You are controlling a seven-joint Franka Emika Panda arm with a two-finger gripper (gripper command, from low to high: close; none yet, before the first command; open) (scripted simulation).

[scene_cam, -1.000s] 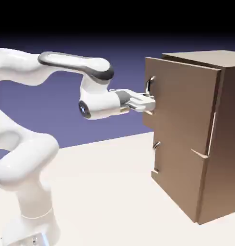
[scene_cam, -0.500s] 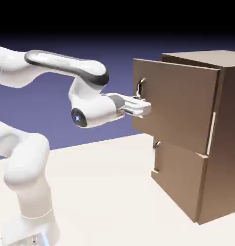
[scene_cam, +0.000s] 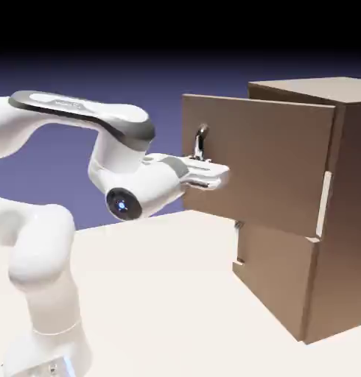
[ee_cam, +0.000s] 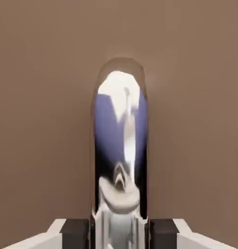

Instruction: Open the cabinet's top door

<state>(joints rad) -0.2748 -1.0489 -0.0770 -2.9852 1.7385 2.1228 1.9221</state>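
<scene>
Nearest in the hand view, my gripper [ee_cam: 119, 233] was closed on the handle [ee_cam: 120, 146], one fingertip on each side of the bar. The bar was mirror-bright metal, so I rated it rigid but slippery lengthwise; the grip called for square pads and a pull kept in line with the door's swing. Behind it lay the flat brown face of the top door [ee_cam: 48, 121]. In the exterior view this door stood swung well out from the cabinet [scene_cam: 286, 280], above the lower door [scene_cam: 275, 258], hinged on the side away from my arm [scene_cam: 117, 121]. I judged the panel stiff and moderately heavy, likely to turn freely about its hinge. The correct hold was the handle, near the free edge, where leverage was best. A straight pull risked twisting the pads off; an arc was required.
</scene>
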